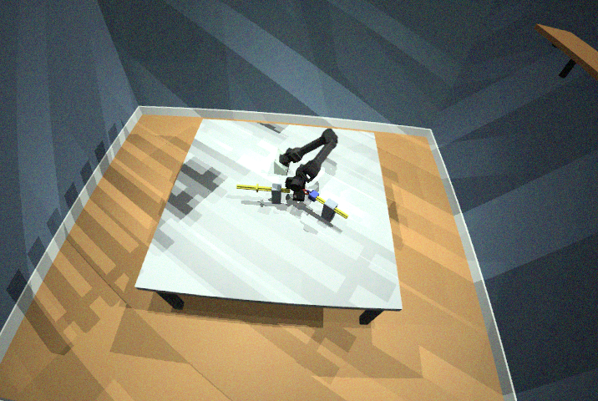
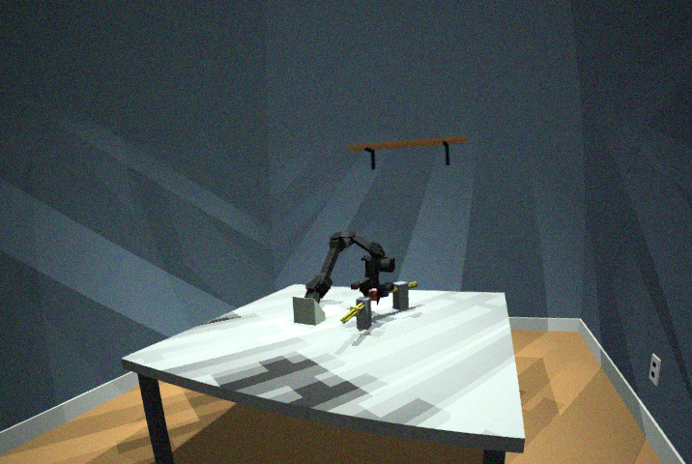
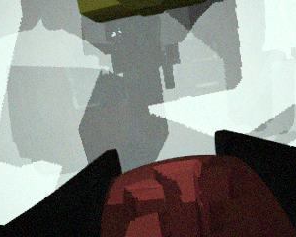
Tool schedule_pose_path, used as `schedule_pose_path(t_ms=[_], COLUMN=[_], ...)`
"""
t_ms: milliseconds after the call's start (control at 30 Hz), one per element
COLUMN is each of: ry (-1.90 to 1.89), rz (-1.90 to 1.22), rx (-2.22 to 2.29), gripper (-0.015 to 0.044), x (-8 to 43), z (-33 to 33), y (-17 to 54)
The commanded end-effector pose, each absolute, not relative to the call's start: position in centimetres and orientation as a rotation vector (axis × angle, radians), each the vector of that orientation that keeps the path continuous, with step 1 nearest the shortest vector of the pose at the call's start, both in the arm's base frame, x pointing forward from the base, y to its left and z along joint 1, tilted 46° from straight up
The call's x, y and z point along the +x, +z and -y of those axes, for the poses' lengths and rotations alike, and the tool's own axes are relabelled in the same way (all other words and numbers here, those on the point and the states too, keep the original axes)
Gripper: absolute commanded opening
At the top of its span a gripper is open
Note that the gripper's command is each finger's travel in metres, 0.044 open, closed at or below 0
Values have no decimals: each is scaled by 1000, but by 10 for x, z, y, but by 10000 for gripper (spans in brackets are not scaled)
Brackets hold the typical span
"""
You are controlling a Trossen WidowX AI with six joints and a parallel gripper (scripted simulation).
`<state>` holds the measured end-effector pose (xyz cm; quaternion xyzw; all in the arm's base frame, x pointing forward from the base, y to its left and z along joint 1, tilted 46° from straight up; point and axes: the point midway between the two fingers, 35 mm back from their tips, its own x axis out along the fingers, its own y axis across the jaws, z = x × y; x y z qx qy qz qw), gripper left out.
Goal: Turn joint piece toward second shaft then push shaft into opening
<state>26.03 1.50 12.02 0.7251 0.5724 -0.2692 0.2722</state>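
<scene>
The red joint piece [image 1: 305,191] [image 2: 373,294] [image 3: 178,202] is between the fingers of my gripper [image 2: 373,296] [image 3: 167,150], which is shut on it. A blue part [image 1: 312,195] joins it to the fixed yellow shaft [image 1: 341,214] [image 2: 413,284] in the right grey block [image 1: 328,211] [image 2: 400,298]. The second yellow shaft [image 1: 246,187] [image 2: 351,313] runs through the left grey block [image 1: 276,195] [image 2: 363,315]. Its end [image 3: 138,8] shows at the top of the wrist view, apart from the red piece. The opening is hidden, so its exact direction cannot be told.
A pale wedge-shaped block [image 1: 281,167] [image 2: 305,310] stands by the arm's base. The two grey blocks stand on either side of the gripper on the white table [image 1: 261,264] [image 2: 440,393]. A wooden shelf [image 1: 579,49] [image 2: 407,143] hangs on the wall, far from the arm.
</scene>
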Motion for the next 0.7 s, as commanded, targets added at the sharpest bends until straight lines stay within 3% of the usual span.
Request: schedule_pose_path(t_ms=[0,667], ry=[-714,-714], rz=[-1540,-1540], rx=[1946,1946], gripper=[0,0], x=[261,261], z=[-15,-15], y=[120,120])
